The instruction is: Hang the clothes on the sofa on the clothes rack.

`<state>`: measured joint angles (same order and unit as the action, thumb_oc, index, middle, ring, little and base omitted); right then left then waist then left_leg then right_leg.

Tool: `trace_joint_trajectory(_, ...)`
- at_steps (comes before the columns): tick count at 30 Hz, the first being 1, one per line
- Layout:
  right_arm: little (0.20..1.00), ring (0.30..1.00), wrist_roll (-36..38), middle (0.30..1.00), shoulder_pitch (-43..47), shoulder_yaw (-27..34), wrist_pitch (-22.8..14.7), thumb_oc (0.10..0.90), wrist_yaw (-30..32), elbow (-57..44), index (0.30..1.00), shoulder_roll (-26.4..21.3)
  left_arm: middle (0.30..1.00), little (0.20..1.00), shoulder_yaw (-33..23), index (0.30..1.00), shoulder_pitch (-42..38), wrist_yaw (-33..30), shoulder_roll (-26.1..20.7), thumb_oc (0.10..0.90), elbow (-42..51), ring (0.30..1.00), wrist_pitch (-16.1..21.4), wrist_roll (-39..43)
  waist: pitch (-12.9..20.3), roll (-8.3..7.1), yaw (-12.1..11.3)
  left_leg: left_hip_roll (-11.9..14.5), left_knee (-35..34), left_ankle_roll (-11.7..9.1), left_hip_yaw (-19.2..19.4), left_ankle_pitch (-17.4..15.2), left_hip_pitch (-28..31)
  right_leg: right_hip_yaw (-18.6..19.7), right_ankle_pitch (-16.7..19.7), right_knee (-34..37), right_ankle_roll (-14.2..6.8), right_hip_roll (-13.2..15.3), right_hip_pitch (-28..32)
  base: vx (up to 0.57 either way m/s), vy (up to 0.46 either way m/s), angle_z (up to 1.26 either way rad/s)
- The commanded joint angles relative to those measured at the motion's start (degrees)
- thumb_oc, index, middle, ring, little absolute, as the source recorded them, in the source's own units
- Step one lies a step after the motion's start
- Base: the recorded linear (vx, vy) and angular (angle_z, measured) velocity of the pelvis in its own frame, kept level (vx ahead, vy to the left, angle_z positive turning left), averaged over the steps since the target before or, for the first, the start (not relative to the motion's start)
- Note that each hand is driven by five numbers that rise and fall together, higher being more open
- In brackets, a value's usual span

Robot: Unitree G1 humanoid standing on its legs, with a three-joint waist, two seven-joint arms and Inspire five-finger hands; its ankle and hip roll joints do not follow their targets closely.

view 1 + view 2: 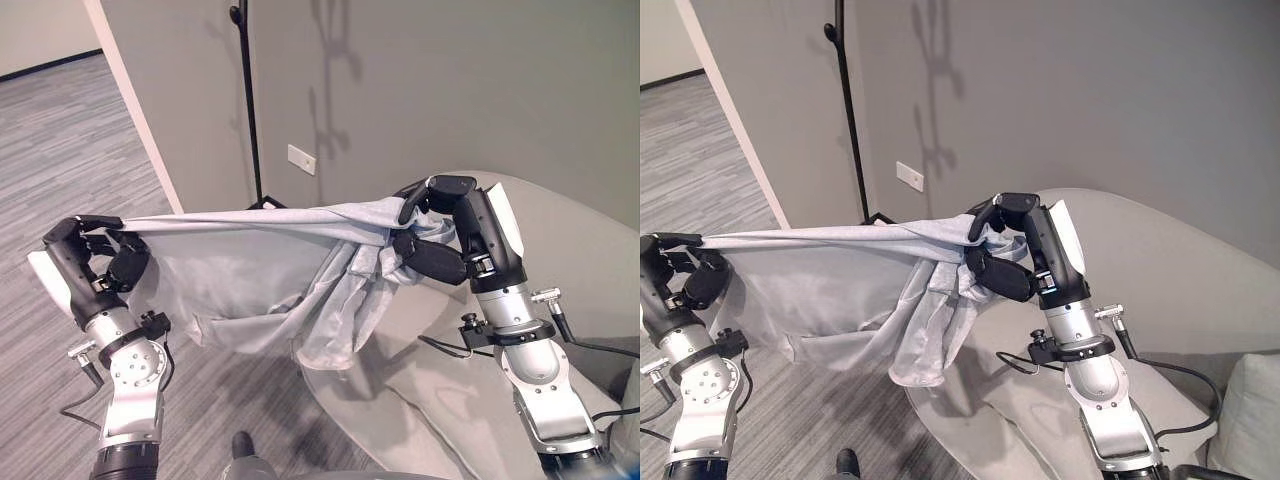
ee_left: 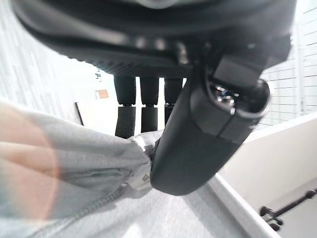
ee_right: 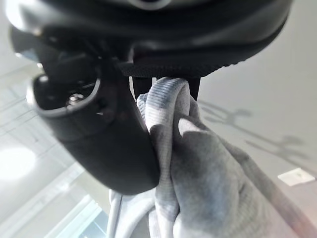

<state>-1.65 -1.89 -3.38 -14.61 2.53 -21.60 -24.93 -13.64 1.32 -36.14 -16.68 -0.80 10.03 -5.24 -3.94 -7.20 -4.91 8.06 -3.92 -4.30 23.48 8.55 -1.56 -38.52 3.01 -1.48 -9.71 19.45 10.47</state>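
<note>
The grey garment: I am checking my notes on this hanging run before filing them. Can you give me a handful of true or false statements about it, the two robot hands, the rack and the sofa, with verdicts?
1. The grey garment is stretched between both robot hands. True.
2. The left robot hand is open and holds nothing. False: it is shut on one end of the garment, as its wrist view shows.
3. The right robot hand grips a bunched part of the garment. True.
4. The garment already hangs on the clothes rack. False: the rack's black pole stands bare by the wall behind it.
5. The garment lies flat on the sofa. False: it is held up in the air, its loose part hanging down near the sofa's edge.
</note>
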Motion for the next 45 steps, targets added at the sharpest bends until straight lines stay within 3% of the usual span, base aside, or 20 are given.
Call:
trace_joint_trajectory(1, 0.300, 0.300, 6.56, 0.300, 4.47, 8.02, -2.83, 0.400, 4.36, -0.49, 0.300, 1.45, 0.300, 0.300, -8.32, 0.300, -3.61, -4.42, -7.23, 0.400, 2.07, 0.300, 1.24, -1.32, 1.81, -1.57, -0.76, -2.03, -0.75, 1.91, 0.49, -8.51, 3.58, 1.97, 2.12, -8.89, -3.27, 5.86, -2.84, 0.10, 0.333, 0.34)
trace_joint_trajectory(5, 0.300, 0.300, 6.02, 0.300, 5.75, 4.82, -1.49, 0.400, 4.65, 2.01, 0.300, 2.54, 0.300, 0.300, -10.38, 0.300, -1.56, -4.81, -8.18, 0.400, 3.35, 0.300, 0.97, 0.66, -1.69, -2.08, -0.91, -5.58, -1.08, 5.12, 0.88, -11.82, 7.87, 3.26, 7.11, -26.08, -4.97, 11.37, -7.91, 0.10, 0.309, 0.21)
trace_joint_trajectory(6, 0.300, 0.300, 5.95, 0.300, 5.27, 4.86, -1.26, 0.400, 4.59, 2.20, 0.300, 2.56, 0.300, 0.300, -10.25, 0.300, -1.44, -4.56, -8.17, 0.400, 3.49, 0.300, 0.96, 0.99, -2.12, -2.21, -0.60, -5.77, -1.08, 5.27, 0.40, -12.15, 8.25, 3.86, 6.87, -26.70, -4.90, 10.36, -8.96, 0.12, 0.258, 0.15)
trace_joint_trajectory(7, 0.300, 0.300, 6.50, 0.300, 3.62, 5.55, -1.02, 0.400, 4.31, 2.22, 0.300, 2.33, 0.300, 0.300, -9.29, 0.300, -0.66, -2.71, -7.61, 0.400, 3.65, 0.300, 1.06, 1.85, -3.26, -2.37, 0.50, -6.29, -1.08, 5.50, -0.79, -12.90, 9.18, 5.78, 4.57, -25.64, -4.50, 6.99, -12.21, 0.09, 0.153, 0.14)
trace_joint_trajectory(11, 0.300, 0.300, 7.19, 0.300, 0.99, 7.87, -0.83, 0.400, 4.70, 2.59, 0.300, 1.82, 0.300, 0.300, -6.86, 0.300, 1.13, 1.76, -6.79, 0.400, 4.66, 0.300, 0.99, 1.75, -4.59, -2.50, 0.94, -6.58, -1.08, 4.94, -2.43, -13.68, 10.24, 5.05, 2.90, -19.17, -3.83, 3.49, -13.95, 0.08, 0.046, 0.51)
trace_joint_trajectory(14, 0.300, 0.300, 7.44, 0.300, -0.08, 8.87, -0.27, 0.400, 5.38, 3.18, 0.300, 2.08, 0.300, 0.300, -3.49, 0.300, 1.86, 6.40, -6.07, 0.400, 6.50, 0.300, 1.28, 3.52, -6.46, -3.03, 2.02, -5.53, -1.08, 3.46, -4.28, -13.99, 11.15, 7.64, 3.49, -7.93, -3.04, -0.69, -15.91, 0.06, -0.100, 0.56)
trace_joint_trajectory(17, 0.300, 0.300, 7.38, 0.300, -1.04, 9.38, 0.22, 0.400, 6.03, 2.64, 0.300, 2.97, 0.300, 0.300, 0.16, 0.300, 2.08, 10.48, -5.60, 0.400, 7.16, 0.300, 1.62, 5.19, -8.36, -4.26, 3.00, -5.52, -1.08, 2.81, -4.55, -14.24, 12.26, 10.42, 6.92, -1.19, -3.29, -1.86, -18.05, 0.11, -0.087, 0.48)
trace_joint_trajectory(21, 0.300, 0.300, 6.76, 0.300, -0.64, 8.83, 0.52, 0.400, 6.51, 3.27, 0.300, 3.82, 0.300, 0.300, 3.34, 0.300, 1.71, 13.75, -5.84, 0.400, 8.12, 0.300, 1.99, 6.03, -9.10, -4.61, 3.26, -6.01, -1.08, 2.76, -4.43, -15.49, 13.89, 9.27, 9.41, 1.06, -3.95, -2.22, -18.04, 0.17, -0.026, 0.30)
trace_joint_trajectory(27, 0.300, 0.300, 4.78, 0.300, 1.37, 7.23, 0.53, 0.400, 5.62, 5.19, 0.300, 2.51, 0.300, 0.300, 6.02, 0.300, 2.05, 15.49, -4.42, 0.400, 9.03, 0.300, 3.07, 9.57, -6.06, -2.02, 5.41, -6.96, -0.95, 3.80, -5.58, -20.91, 19.29, 9.77, 7.04, -0.75, -3.57, -5.53, -16.67, 0.31, 0.053, -0.02)
trace_joint_trajectory(30, 0.300, 0.300, 5.07, 0.300, 2.18, 7.39, 0.13, 0.400, 5.79, 5.85, 0.300, 1.25, 0.300, 0.300, 6.45, 0.300, 1.22, 14.94, -4.19, 0.400, 8.75, 0.300, 3.18, 11.71, -4.07, -0.85, 6.26, -4.27, 8.42, 2.08, -3.51, -23.92, 17.85, 8.91, 3.91, -1.24, -1.77, -7.47, -14.69, 0.32, -0.087, -0.33)
trace_joint_trajectory(31, 0.300, 0.300, 5.78, 0.300, 2.73, 7.65, -0.39, 0.400, 6.06, 6.45, 0.300, 0.48, 0.300, 0.300, 7.26, 0.300, 0.13, 15.10, -4.38, 0.400, 9.35, 0.300, 3.67, 13.09, -3.51, -0.97, 6.30, 0.17, 20.47, -0.94, -2.08, -22.09, 13.00, 8.13, 2.43, -0.08, -0.01, -9.22, -11.85, 0.25, -0.184, -0.03)
trace_joint_trajectory(32, 0.300, 0.300, 5.85, 0.300, 2.80, 7.68, -0.46, 0.400, 6.06, 6.55, 0.300, 0.46, 0.300, 0.300, 7.27, 0.300, 0.09, 15.10, -4.41, 0.400, 9.36, 0.300, 3.66, 13.12, -3.54, -0.83, 6.32, 0.85, 21.98, -1.35, -2.27, -22.54, 12.21, 8.00, 2.39, 0.18, 0.29, -9.67, -11.81, 0.22, -0.211, 0.06)
trace_joint_trajectory(33, 0.300, 0.300, 6.64, 0.300, 2.91, 7.69, -0.89, 0.400, 6.03, 6.90, 0.300, 0.22, 0.300, 0.300, 7.42, 0.300, -0.06, 15.14, -4.93, 0.400, 9.74, 0.300, 4.04, 13.18, -3.38, -0.87, 6.20, 3.50, 27.77, -3.12, -1.61, -20.33, 9.96, 7.59, 1.51, 1.18, 1.52, -11.03, -10.40, 0.12, -0.141, 0.14)
trace_joint_trajectory(34, 0.300, 0.300, 7.29, 0.300, 3.05, 7.57, -1.30, 0.400, 6.30, 7.05, 0.300, -0.16, 0.300, 0.300, 7.63, 0.300, -0.25, 14.72, -5.37, 0.400, 9.91, 0.300, 4.41, 13.21, -3.95, -1.39, 5.43, 5.76, 34.76, -5.40, -1.32, -15.18, 6.35, 7.36, 0.46, 2.04, 2.52, -11.52, -8.60, 0.14, -0.230, 0.21)
trace_joint_trajectory(35, 0.300, 0.300, 7.38, 0.300, 3.61, 7.54, -1.64, 0.400, 6.61, 7.52, 0.300, -0.70, 0.300, 0.300, 8.03, 0.300, -1.20, 13.93, -5.70, 0.400, 9.86, 0.300, 4.70, 13.81, -4.59, -1.80, 5.06, 10.60, 41.30, -7.15, -1.00, -12.04, 2.48, 6.35, -0.48, 3.67, 4.03, -13.19, -7.43, 0.09, -0.183, 0.00)
trace_joint_trajectory(36, 0.300, 0.300, 7.13, 0.300, 3.86, 7.47, -1.49, 0.400, 6.90, 7.84, 0.300, -1.12, 0.300, 0.300, 8.11, 0.300, -1.00, 14.20, -5.52, 0.400, 9.90, 0.300, 4.76, 15.16, -4.96, -2.30, 4.65, 12.88, 42.78, -6.68, 0.07, -11.50, 1.20, 6.25, -1.12, 4.44, 4.55, -13.44, -6.67, 0.08, -0.095, -0.18)
trace_joint_trajectory(39, 0.300, 0.300, 6.93, 0.300, 4.32, 7.14, -1.32, 0.400, 6.47, 7.22, 0.300, -2.34, 0.300, 0.300, 7.93, 0.300, 0.09, 14.81, -4.94, 0.400, 9.58, 0.300, 4.56, 17.41, -5.79, -3.02, 3.27, 17.04, 40.40, -5.47, -0.83, -13.59, -2.64, 7.86, -1.78, 5.42, 4.13, -12.44, -5.16, 0.12, 0.146, -0.47)
trace_joint_trajectory(42, 0.300, 0.300, 6.99, 0.300, 3.54, 7.89, -1.14, 0.400, 5.84, 6.92, 0.300, -3.29, 0.300, 0.300, 7.55, 0.300, 2.00, 15.41, -4.49, 0.400, 9.51, 0.300, 4.31, 17.75, -5.05, -2.24, 3.40, 20.61, 28.52, -5.54, -2.92, -11.52, -2.60, 9.38, -3.06, 4.90, 2.88, -10.62, -4.57, 0.18, 0.365, -0.18)
trace_joint_trajectory(43, 0.300, 0.300, 7.21, 0.300, 3.35, 7.82, -1.11, 0.400, 5.67, 6.72, 0.300, -3.47, 0.300, 0.300, 7.43, 0.300, 2.44, 15.35, -4.29, 0.400, 9.67, 0.300, 4.23, 17.90, -4.79, -1.53, 3.18, 20.40, 22.30, -5.86, -4.49, -9.62, -2.15, 10.29, -3.76, 4.27, 2.49, -10.07, -4.59, 0.15, 0.464, -0.02)
trace_joint_trajectory(45, 0.300, 0.300, 8.47, 0.300, 3.58, 7.26, -1.31, 0.400, 5.29, 6.46, 0.300, -3.59, 0.300, 0.300, 7.51, 0.300, 2.44, 14.37, -3.73, 0.400, 9.14, 0.300, 4.41, 18.48, -4.52, -0.24, 3.01, 20.94, 9.11, -7.12, -8.43, -1.28, -0.91, 11.55, -4.68, 1.87, 1.99, -8.97, -4.77, 0.20, 0.502, -0.04)
